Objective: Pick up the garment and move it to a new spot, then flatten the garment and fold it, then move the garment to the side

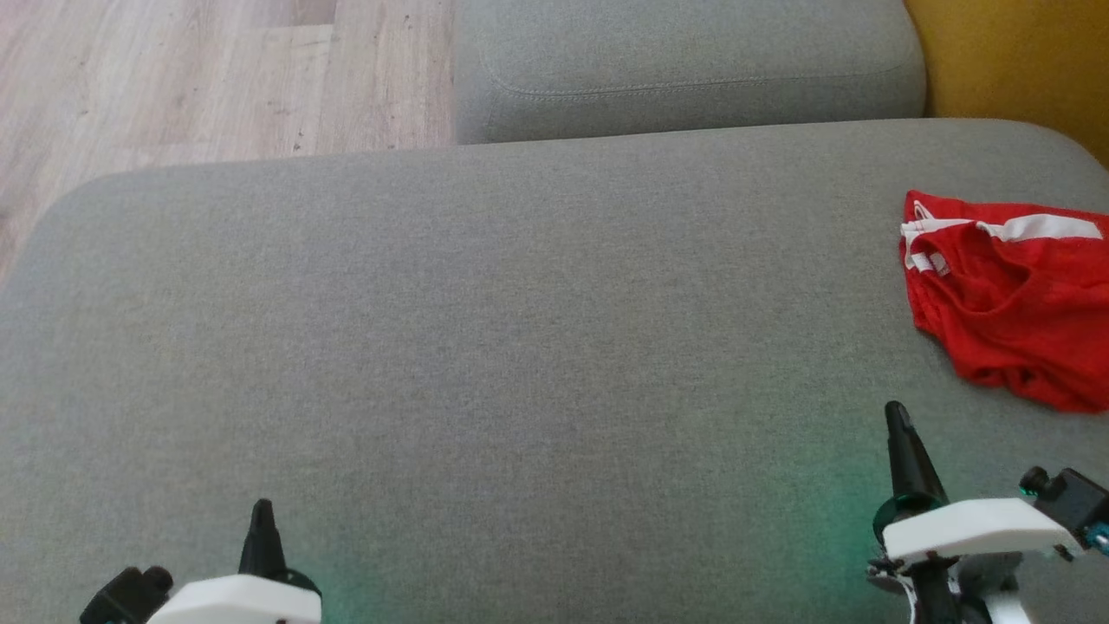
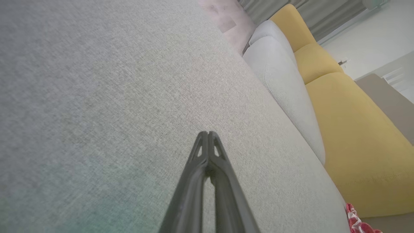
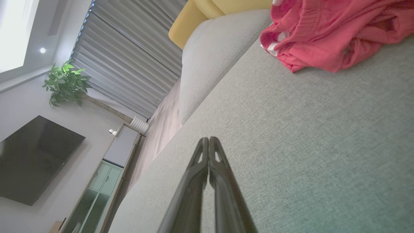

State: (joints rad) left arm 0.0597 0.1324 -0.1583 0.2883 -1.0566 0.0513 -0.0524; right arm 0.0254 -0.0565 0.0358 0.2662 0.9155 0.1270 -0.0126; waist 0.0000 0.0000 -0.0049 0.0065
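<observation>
The red garment, trimmed with white stripes, lay crumpled at the far right of the wide grey cushion, running off the head view's right edge. Nothing held it. The right gripper hovered near it, just short of its nearest fold and apart from the cloth, its two dark fingers pressed together at the tips and empty. Well away across the bare fabric, at the lower left, the left gripper was likewise pinched closed on nothing, above the seat. Beyond the big cushion sat a second grey cushion, with a yellow cushion to its right and pale wooden floor to its left. The right wrist view also took in a dark television, a leafy plant and grey blinds
</observation>
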